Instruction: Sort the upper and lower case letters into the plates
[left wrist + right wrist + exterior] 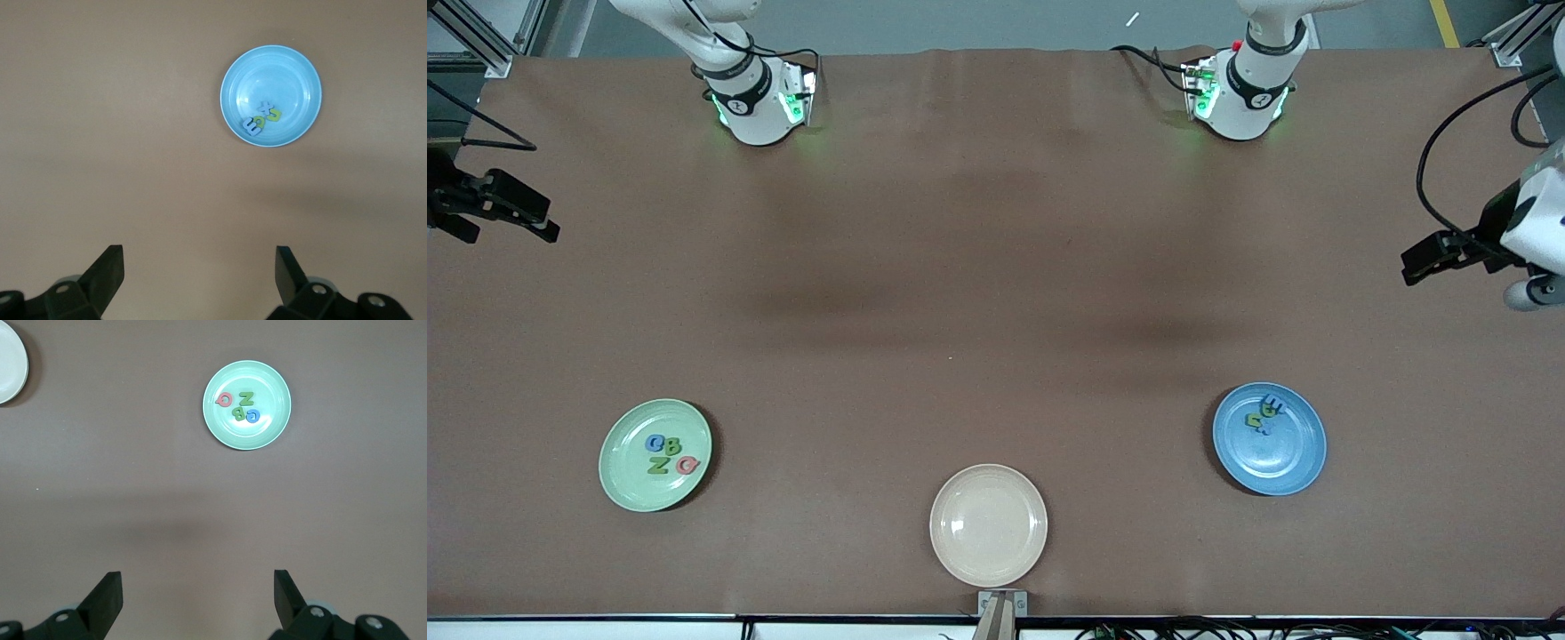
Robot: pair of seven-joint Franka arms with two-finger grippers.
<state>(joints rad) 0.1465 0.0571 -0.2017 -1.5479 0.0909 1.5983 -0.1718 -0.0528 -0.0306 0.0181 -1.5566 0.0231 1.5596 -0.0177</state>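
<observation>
Both arms are at the two ends of the tabletop (996, 267), lifted clear so that nothing blocks the plates. The left gripper (1436, 258) hangs over the bare tabletop at its own arm's end, and its wrist view shows its fingers (107, 270) spread wide with nothing between them. The blue plate (1294, 458) lies well apart from those fingers, out ahead of them toward the front camera. In it sits a small cluster of letters (260, 119), pale blue and yellow-green ones touching or overlapping near the rim; their case is hard to tell. The right gripper (525, 222) hangs over the tabletop at the other end, its fingers (107, 593) likewise wide and empty. The green plate (627, 480) lies well ahead of them, holding four capitals (238, 405) close together: a red Q, a green Z, a green B and a blue G. The beige plate (988, 533) sits between the two coloured plates, nearest the front camera, and is bare. No letter lies loose on the tabletop, so the sorting looks finished, which would explain the open, withdrawn pose of both grippers.
</observation>
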